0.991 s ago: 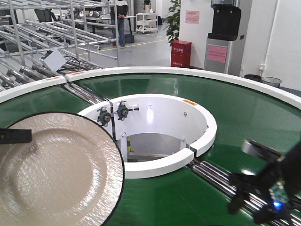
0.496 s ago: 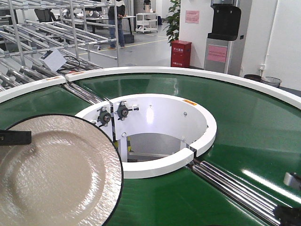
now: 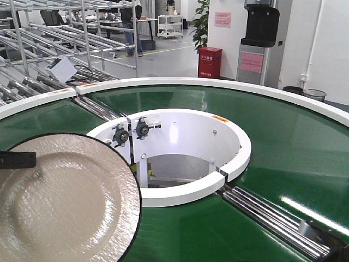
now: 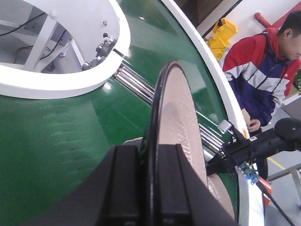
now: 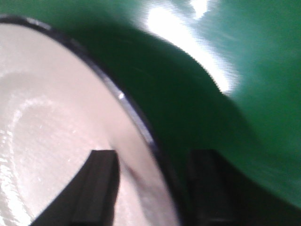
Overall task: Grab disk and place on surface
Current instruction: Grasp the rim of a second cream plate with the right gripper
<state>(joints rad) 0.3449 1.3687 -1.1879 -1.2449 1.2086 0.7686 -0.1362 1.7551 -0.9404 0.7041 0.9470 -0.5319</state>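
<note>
Changed over the last second: the right arm [image 3: 334,254], earlier plain above the belt's near right edge, has dropped almost out of the front view, leaving a dark scrap in the bottom corner. The plate [image 3: 65,202] has hardly shifted. The person [image 3: 131,19] at the back has stepped slightly left.

Hidden or unclear: the plate is cut off by the left and bottom frame edges in the front view. The right wrist picture is blurred, and only the plate's rim, its pale face and two finger stubs read.

1. Plate: cream with a black rim, held above the near left part of the green belt [image 3: 283,142], its face turned toward the front camera.
2. Left gripper [image 4: 148,151]: jaws clamped on the plate's rim, one black finger on each face, seen edge-on.
3. Right gripper [image 5: 153,156]: jaws partly open, one finger over the plate's face and the other over the belt, with the rim between them. Whether it touches the plate cannot be told.
4. White ring wall [image 3: 240,147] at the belt's middle: its well holds black bearing blocks [image 3: 143,129] on the left inner wall.
5. Steel rollers [image 3: 267,213]: they cross the belt right of the ring.

Room: tube racks [image 3: 43,33] at far left, then a potted plant [image 3: 200,24], a red cabinet [image 3: 210,63] and a water dispenser [image 3: 256,43]. In the left wrist view, a man in a red, white and blue jacket [image 4: 263,70] stands beyond the belt's white outer edge.
</note>
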